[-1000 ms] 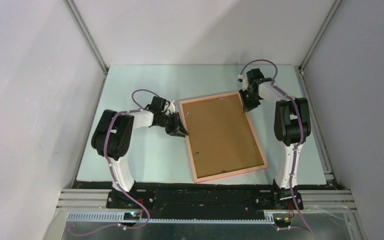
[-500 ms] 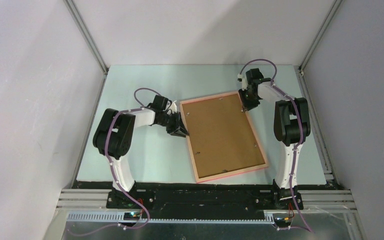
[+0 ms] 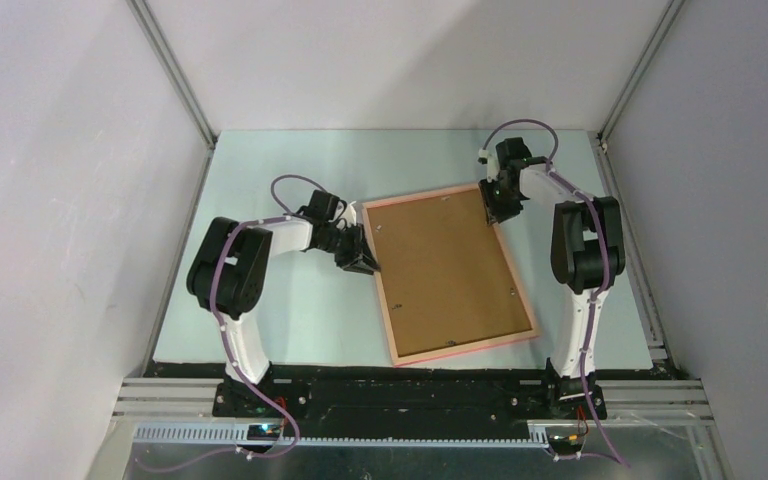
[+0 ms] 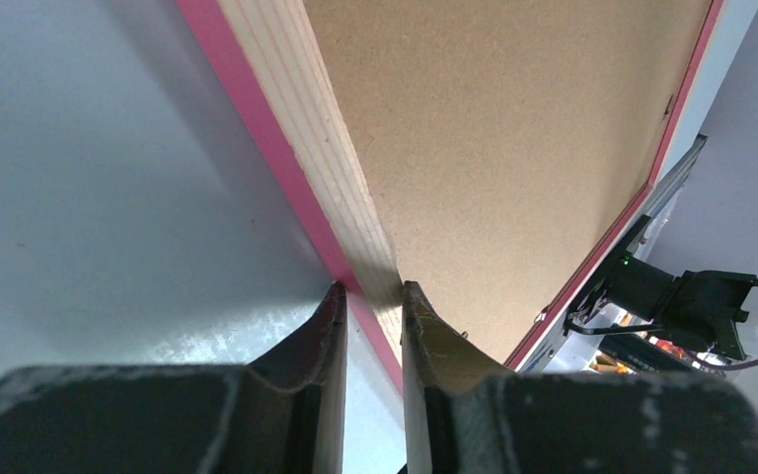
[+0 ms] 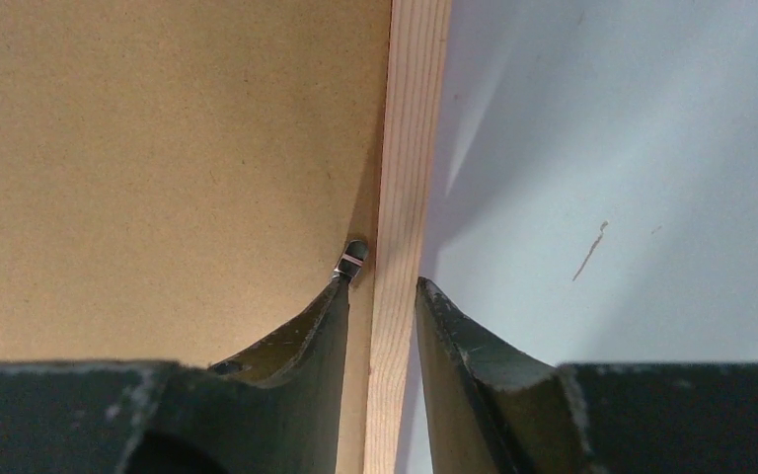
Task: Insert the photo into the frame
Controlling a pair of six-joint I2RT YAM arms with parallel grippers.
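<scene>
The frame (image 3: pixel 457 347), with a salmon-pink border, lies back-up on the table, its brown backing board (image 3: pixel 445 270) filling it. The photo is hidden. My left gripper (image 3: pixel 365 262) is at the frame's left edge. In the left wrist view its jaws (image 4: pixel 370 289) are shut on the wooden rail (image 4: pixel 306 128). My right gripper (image 3: pixel 497 212) is at the frame's top right corner. In the right wrist view it (image 5: pixel 383 284) straddles the rail (image 5: pixel 410 118) with a gap on each side, open. A small metal clip (image 5: pixel 353 259) sits at its inner fingertip.
The pale green table mat (image 3: pixel 280 320) is ringed by white walls and aluminium posts (image 3: pixel 175 75). A black base rail (image 3: pixel 410 395) runs along the near edge. Bare mat lies behind the frame and to the left arm's side.
The right gripper's jaws have parted from the frame's right rail. The left gripper keeps its hold, and the frame has barely shifted.
</scene>
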